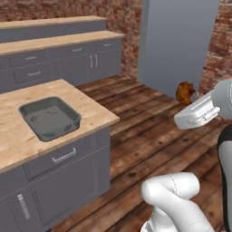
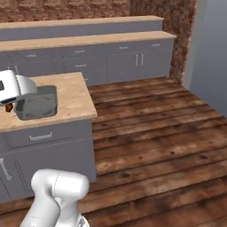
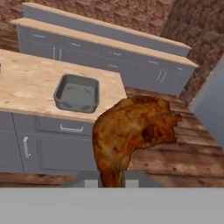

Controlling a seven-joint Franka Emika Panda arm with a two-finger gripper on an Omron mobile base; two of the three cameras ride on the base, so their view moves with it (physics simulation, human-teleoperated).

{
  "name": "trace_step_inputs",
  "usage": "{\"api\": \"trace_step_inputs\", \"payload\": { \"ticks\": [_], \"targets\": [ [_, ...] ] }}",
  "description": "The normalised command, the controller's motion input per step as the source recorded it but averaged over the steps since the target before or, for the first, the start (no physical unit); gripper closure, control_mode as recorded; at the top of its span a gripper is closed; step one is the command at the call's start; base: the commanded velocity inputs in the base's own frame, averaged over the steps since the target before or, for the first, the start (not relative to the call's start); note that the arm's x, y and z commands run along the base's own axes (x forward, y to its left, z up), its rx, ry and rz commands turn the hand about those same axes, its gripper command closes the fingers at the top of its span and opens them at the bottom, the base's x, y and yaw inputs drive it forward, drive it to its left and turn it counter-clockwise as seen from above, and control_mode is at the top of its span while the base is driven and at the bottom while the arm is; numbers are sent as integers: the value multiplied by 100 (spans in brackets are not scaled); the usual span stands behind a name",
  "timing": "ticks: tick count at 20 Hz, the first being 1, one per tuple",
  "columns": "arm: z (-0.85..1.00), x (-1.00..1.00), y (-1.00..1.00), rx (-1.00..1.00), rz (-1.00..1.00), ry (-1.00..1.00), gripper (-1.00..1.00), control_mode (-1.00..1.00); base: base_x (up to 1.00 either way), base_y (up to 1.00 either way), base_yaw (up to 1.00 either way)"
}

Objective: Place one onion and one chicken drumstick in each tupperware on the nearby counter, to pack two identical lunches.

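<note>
The gripper (image 3: 111, 177) is clenching the chicken drumstick (image 3: 131, 131) by its narrow bone end, and the meaty end is projecting away from the hand. In the left base view the chicken drumstick (image 1: 185, 93) is showing just beyond the white hand, hanging in the air over the wooden floor (image 1: 149, 136), well apart from the counter (image 1: 27, 136). In the right base view the hand is sitting at the left edge of the frame, with a small part of the drumstick (image 2: 9, 107) showing under it.

One tupperware (image 1: 50, 118) is lying flat on the counter, near the front edge and toward the corner nearest the open floor. Nothing is visible inside it in any of the three views. In the hand view the tupperware (image 3: 77, 93) is sitting just inside the counter's front edge, with bare wood-grain surface lying all around it. A strip of bare counter is separating the tray from the edge on the floor side.

The floor between the counter and the longer counter (image 2: 88, 40) along the brick wall is lying open, and no object is standing on it. A tall grey panel (image 1: 179, 41) is rising on the far side of the floor, well apart from the counter corner. Drawers with silver handles (image 1: 63, 156) are facing the robot below the counter edge, all shut.
</note>
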Motion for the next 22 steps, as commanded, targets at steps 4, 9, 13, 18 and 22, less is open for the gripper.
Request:
{"api": "trace_step_inputs", "payload": {
  "ticks": [4, 9, 13, 18, 22],
  "targets": [
    [0, 0, 0, 0, 0, 0, 100, 100, 20, 44, 38],
    [0, 0, 0, 0, 0, 0, 100, 100, 46, 37, 34],
    [0, 0, 0, 0, 0, 0, 100, 100, 80, 23, 28],
    [0, 0, 0, 0, 0, 0, 100, 100, 83, 24, 25],
    [0, 0, 0, 0, 0, 0, 100, 100, 58, 34, 28]
  ]
}}
